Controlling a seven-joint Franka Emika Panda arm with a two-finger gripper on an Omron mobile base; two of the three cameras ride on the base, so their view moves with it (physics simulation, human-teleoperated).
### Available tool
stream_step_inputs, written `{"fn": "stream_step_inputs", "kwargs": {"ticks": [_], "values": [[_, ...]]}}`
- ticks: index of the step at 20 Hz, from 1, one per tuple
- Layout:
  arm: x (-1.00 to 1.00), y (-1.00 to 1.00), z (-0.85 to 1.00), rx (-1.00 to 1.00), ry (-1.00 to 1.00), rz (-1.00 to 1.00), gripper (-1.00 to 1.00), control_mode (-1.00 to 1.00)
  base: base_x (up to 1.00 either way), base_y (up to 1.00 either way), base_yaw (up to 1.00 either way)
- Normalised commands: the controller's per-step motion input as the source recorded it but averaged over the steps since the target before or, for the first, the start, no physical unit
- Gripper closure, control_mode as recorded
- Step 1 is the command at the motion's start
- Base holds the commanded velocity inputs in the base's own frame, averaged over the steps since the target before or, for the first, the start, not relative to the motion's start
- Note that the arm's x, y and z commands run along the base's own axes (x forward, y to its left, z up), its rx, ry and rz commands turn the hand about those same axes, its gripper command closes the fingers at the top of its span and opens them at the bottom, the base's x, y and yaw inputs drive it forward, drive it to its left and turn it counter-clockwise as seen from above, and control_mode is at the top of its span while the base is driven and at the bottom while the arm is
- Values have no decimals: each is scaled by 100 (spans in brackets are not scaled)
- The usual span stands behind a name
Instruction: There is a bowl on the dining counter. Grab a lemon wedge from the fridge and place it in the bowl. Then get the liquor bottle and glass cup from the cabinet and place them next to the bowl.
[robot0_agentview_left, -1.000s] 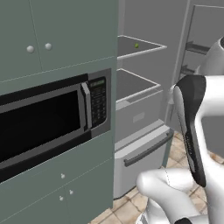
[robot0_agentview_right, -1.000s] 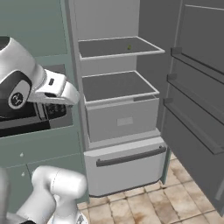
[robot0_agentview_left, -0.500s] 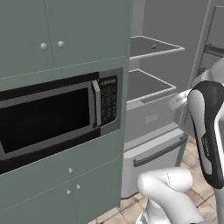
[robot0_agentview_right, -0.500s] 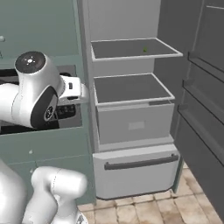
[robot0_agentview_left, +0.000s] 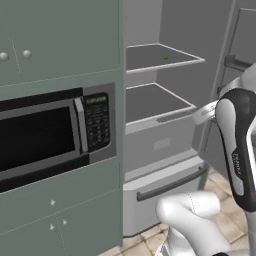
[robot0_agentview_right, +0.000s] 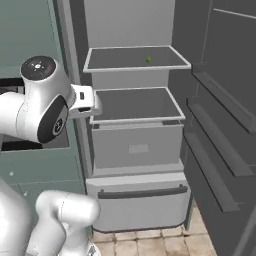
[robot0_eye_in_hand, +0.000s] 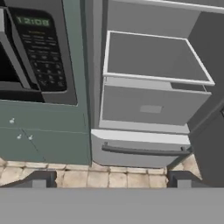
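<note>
The tall light-grey steel fridge (robot0_agentview_right: 135, 125) is standing open in front of the robot, its door (robot0_agentview_right: 220, 115) swung out at three o'clock with long grey bins along its inside. Up on the top glass shelf (robot0_agentview_right: 135, 59), a little to the front right, at about four o'clock from the shelf's middle, the tiny yellow-green lemon wedge (robot0_agentview_right: 148, 59) is lying alone; from the left base camera it is showing as a small speck (robot0_agentview_left: 166, 58), too small to read its shape with confidence. Below it a second glass shelf (robot0_agentview_right: 136, 104) is sitting over a closed grey drawer (robot0_agentview_right: 136, 146), and under that the bottom freezer drawer with its long dark-grey bar handle (robot0_agentview_right: 142, 192) is shut.

At nine o'clock of the fridge, a built-in black-and-steel microwave with a keypad (robot0_agentview_left: 50, 135) is sitting in a muted grey-green cabinet wall (robot0_agentview_left: 60, 45) with small round knobs.

The white arm's gripper (robot0_eye_in_hand: 109, 177) is hovering well apart from the shelves, looking down toward the drawers and the tan tiled floor (robot0_eye_in_hand: 87, 177). Its two dark fingertips (robot0_eye_in_hand: 37, 178) are standing far apart at the bottom of the hand camera, nothing between them.
</note>
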Motion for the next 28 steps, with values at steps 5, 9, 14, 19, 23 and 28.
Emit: {"fn": "stream_step_inputs", "kwargs": {"ticks": [5,9,14,19,23,28], "values": [[0,0,0,0,0,0,-100,100,68,-15,10],[0,0,0,0,0,0,-100,100,84,-6,6],[0,0,0,0,0,0,-100,100,70,-34,5],[0,0,0,0,0,0,-100,100,32,-56,5],[0,0,0,0,0,0,-100,100,53,-26,2],[23,0,8,0,0,-2,-100,-100,44,0,0]]}}
